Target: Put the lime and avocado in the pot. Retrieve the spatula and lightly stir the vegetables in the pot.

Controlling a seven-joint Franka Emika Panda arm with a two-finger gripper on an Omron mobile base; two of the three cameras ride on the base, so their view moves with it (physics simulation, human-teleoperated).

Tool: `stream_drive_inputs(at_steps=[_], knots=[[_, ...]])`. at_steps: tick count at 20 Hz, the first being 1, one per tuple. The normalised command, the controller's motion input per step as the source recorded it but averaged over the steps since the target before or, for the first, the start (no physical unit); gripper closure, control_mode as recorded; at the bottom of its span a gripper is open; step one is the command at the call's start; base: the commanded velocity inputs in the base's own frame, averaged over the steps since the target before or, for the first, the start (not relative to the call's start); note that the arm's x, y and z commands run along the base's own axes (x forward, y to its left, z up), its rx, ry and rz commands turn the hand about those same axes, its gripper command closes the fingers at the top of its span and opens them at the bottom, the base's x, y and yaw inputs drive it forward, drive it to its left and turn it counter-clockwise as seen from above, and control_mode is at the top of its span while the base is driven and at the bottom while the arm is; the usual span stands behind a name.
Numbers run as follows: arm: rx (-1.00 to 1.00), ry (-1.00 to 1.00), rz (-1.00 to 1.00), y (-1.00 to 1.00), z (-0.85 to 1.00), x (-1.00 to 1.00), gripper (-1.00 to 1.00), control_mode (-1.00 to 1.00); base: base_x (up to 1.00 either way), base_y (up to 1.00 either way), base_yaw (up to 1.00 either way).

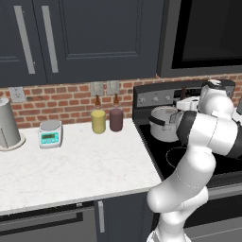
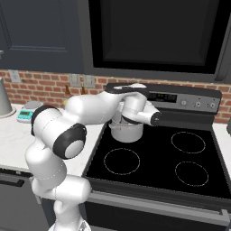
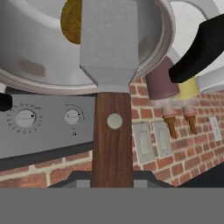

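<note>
Brown wood fills the lower middle of my hand view: the spatula handle, running straight up from between my fingertips at the bottom edge. I read the gripper as clamped tight on that handle. Its long axis points directly away from the hand, and the grey blade at the upper centre of the frame crosses the rim of the pot and hangs inside it.

Behind the blade's left edge, at the top of the frame, a brown-olive curve shows inside the pot; I take it for the avocado. I cannot make out the lime, since the blade covers much of the floor.

My stirring sweep turns on this: blade already within the walls, handle reaching in over the near rim, so I judge small sideways strokes should do.

From the left base view, the pot sits on the stove's back left burner, right of centre, with two bottles just beside it on the counter.
</note>
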Motion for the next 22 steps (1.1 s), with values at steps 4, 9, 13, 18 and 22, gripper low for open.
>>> stream_drive_inputs(at_steps=[4, 9, 13, 18, 22], knots=[[0.00, 0.00, 0.00, 0.02, -0.16, 0.01, 1.00, -1.00, 0.00, 0.00, 0.00], [0.02, 0.00, 0.00, 0.12, -0.06, 0.12, 1.00, -1.00, 0.00, 0.00, 0.00], [0.04, 0.00, 0.00, 0.13, -0.04, 0.19, 1.00, -1.00, 0.00, 0.00, 0.00], [0.03, -0.01, 0.00, 0.03, -0.01, 0.24, 1.00, -1.00, 0.00, 0.00, 0.00], [0.01, -0.03, 0.00, 0.00, 0.00, 0.25, 1.00, -1.00, 0.00, 0.00, 0.00]])
